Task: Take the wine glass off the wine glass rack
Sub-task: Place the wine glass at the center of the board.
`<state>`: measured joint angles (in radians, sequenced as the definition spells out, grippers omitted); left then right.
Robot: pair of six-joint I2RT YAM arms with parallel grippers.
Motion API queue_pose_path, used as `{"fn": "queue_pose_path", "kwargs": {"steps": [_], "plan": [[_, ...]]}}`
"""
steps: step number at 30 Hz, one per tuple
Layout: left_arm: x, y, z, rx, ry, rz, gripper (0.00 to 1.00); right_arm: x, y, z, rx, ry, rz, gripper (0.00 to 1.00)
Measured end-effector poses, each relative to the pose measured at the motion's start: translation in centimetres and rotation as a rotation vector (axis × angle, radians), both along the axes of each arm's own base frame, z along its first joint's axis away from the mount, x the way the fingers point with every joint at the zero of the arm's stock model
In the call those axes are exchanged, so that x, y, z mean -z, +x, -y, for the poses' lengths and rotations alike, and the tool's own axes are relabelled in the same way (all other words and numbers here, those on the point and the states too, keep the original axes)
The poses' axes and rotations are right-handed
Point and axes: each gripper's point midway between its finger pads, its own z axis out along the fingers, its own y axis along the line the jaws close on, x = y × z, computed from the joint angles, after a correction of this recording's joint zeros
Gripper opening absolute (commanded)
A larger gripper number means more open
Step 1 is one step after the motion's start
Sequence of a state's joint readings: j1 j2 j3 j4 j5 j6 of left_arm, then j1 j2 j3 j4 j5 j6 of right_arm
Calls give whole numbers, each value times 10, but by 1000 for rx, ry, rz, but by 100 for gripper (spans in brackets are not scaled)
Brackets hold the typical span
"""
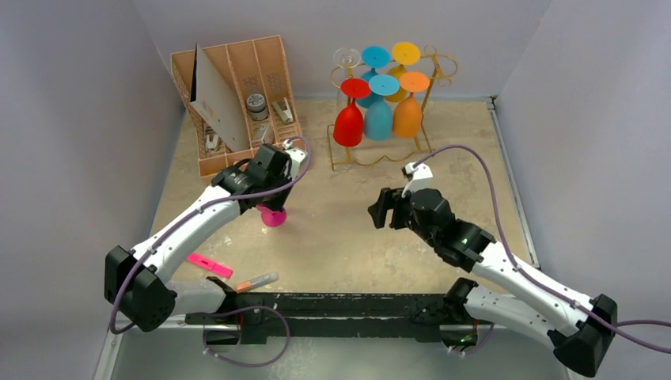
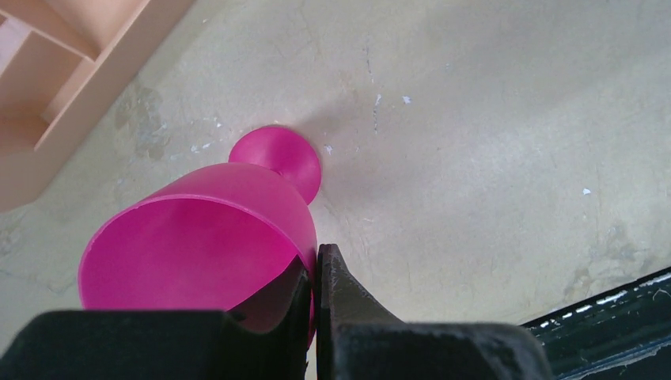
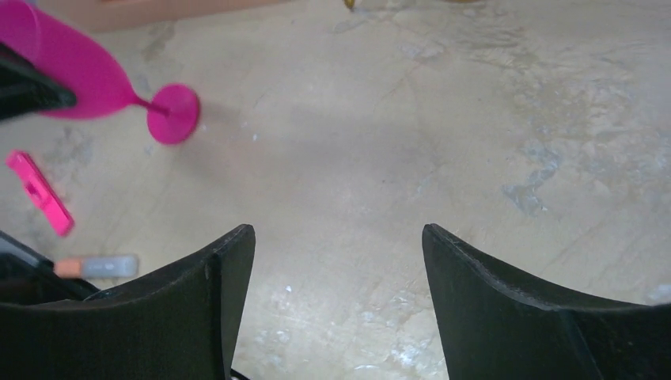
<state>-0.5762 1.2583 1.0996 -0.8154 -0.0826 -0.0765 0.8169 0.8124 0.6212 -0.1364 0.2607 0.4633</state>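
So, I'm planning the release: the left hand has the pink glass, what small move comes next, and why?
Probably stand the pink glass upright on the table before letting go: the left hand pinches the bowl's wall, and the glass leans, foot low by the tabletop.

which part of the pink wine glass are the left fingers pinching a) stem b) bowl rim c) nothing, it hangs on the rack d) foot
B: the left fingers are shut on the bowl rim of the pink wine glass, one inside, one outside.
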Motion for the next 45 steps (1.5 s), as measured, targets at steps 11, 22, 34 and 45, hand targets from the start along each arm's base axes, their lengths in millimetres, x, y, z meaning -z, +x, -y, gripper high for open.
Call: {"fn": "queue_pose_path", "kwargs": {"steps": [11, 22, 34, 45], "plan": [[8, 18, 5, -51, 22, -9, 0, -69, 13, 30, 235, 13, -17, 94], [8, 33, 15, -60, -5, -14, 0, -138, 22, 73, 448, 104, 153, 99], [3, 39, 13, -67, -106, -45, 4, -88, 28, 79, 468, -36, 128, 99], [1, 39, 17, -55, -136, -62, 32, -53, 55, 69, 425, 10, -113, 99]]}}
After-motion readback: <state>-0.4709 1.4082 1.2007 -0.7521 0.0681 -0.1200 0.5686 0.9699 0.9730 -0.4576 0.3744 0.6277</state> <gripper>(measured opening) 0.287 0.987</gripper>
